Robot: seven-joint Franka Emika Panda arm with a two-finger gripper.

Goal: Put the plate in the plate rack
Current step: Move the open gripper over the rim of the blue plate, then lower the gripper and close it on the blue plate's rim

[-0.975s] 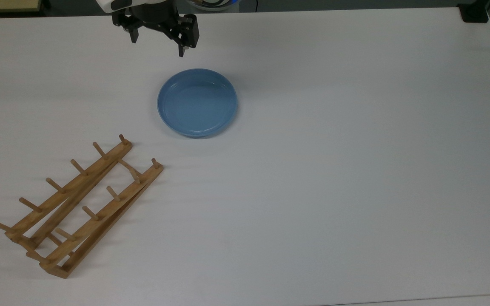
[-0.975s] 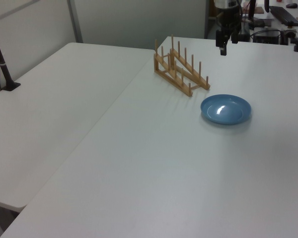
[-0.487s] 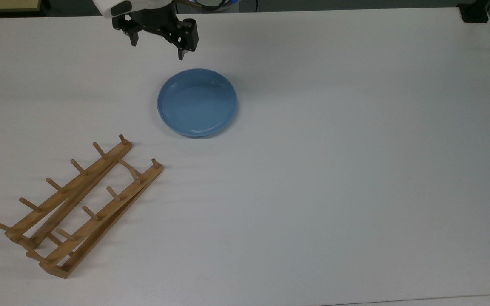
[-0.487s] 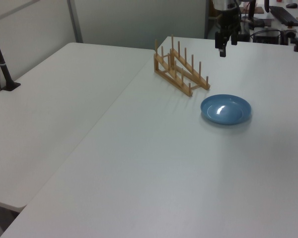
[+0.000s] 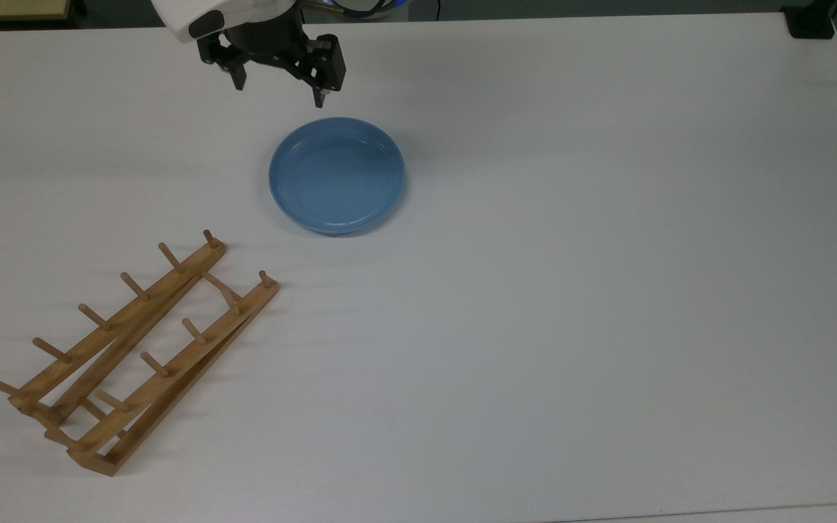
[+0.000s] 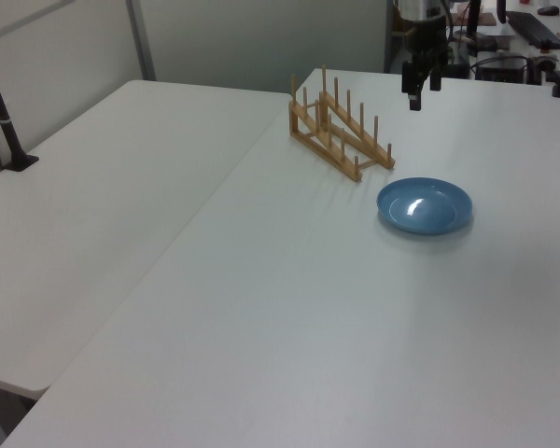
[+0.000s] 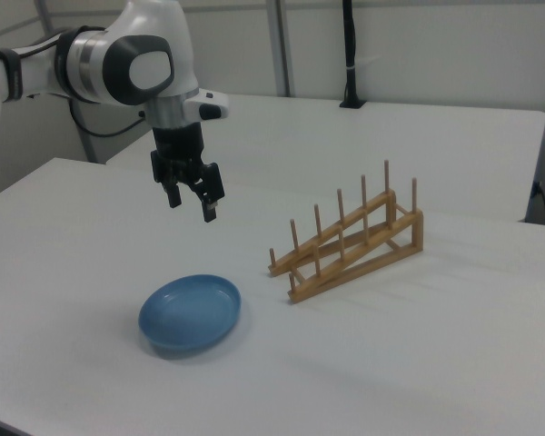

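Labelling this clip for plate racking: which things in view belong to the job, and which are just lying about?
Job:
- plate, flat on the table
- plate rack, no plate in it
- hand, open, above the table near the plate

Lying about:
- black post on the neighbouring table

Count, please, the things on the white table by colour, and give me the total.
Blue: 1, the plate, lying flat on the table.
Light-brown wood: 1, the plate rack, standing apart from the plate.
Total: 2.
The gripper hangs open above the table and is not counted.
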